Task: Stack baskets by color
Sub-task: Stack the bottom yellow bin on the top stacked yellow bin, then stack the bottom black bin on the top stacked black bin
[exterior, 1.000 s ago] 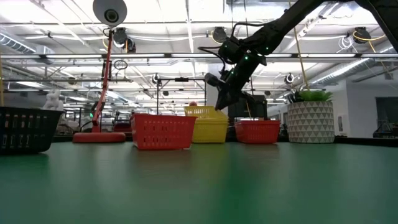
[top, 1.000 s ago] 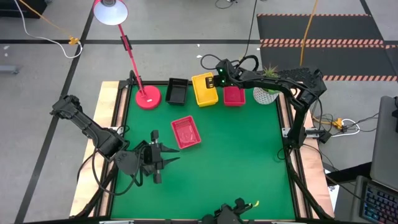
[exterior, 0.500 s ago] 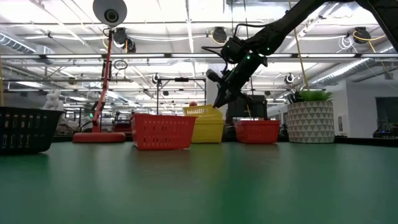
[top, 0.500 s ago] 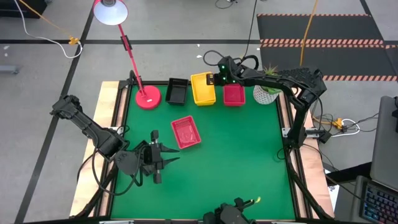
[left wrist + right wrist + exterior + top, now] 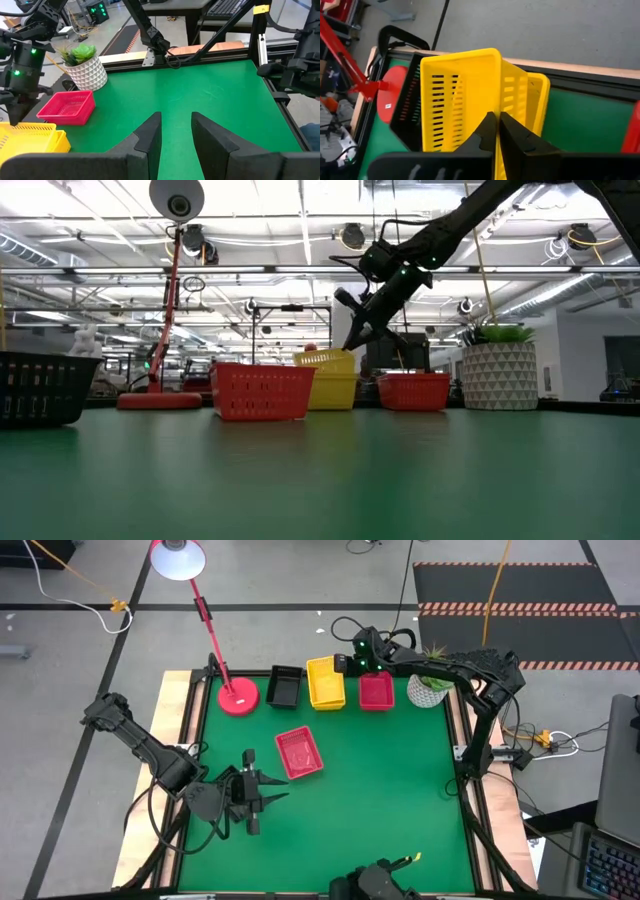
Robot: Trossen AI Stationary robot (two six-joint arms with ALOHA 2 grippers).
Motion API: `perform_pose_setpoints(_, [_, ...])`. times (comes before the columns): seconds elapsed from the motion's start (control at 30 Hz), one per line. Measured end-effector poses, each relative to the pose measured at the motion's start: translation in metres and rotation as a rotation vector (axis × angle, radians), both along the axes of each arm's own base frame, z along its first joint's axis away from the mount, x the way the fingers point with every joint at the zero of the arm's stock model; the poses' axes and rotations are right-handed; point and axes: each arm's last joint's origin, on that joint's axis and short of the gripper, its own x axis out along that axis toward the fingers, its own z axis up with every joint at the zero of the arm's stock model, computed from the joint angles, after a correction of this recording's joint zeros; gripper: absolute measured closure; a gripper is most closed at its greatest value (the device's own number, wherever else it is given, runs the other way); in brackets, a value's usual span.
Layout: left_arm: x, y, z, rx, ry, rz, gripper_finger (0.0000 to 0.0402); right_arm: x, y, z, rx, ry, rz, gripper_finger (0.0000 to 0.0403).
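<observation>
The right tool (image 5: pixel 497 131) hangs over the far edge of the counter (image 5: pixel 380 780), its fingers pinched fully together on the rim of the upper yellow basket; it sits at the yellow basket stack (image 5: pixel 328 682), where the right wrist view shows one yellow basket tilted inside another rather than seated flat. That tilt suggests why the tool is there with its fingers shut: they hold the upper basket by its rim, to set it down into the one beneath. To one side of the tool sits a black basket (image 5: pixel 285 686), and beyond that the red lamp base (image 5: pixel 238 698); to its other side lies a pink-red basket (image 5: pixel 376 692), then the white plant pot (image 5: pixel 428 690). These are lined in a row along the back, each colour with its own spot, leaving the middle free for sorting. Nearer the robot's front, well apart from the right tool, a loose red basket (image 5: pixel 299 753) lies at an angle on the green, probably the next to join the pink-red one. The left tool (image 5: pixel 262 792) waits high near the front of the counter, fingers partly apart and empty, near that red basket.
</observation>
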Motion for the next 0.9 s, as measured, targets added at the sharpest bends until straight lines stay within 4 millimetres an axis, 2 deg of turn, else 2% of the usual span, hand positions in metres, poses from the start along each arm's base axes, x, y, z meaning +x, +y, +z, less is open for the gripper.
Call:
perform_pose_setpoints(0.43, [0.0000,0.0000,0.0000,-0.005,-0.001,0.002,0.0293,-0.0063,0.0042,-0.0073,0.049,0.101,-0.020,0.0397])
perform_pose_setpoints(0.9, [0.0000,0.0000,0.0000,-0.006,-0.001,0.002,0.0293,-0.0044,0.0064,-0.0074,0.002,0.137,-0.034,0.0302])
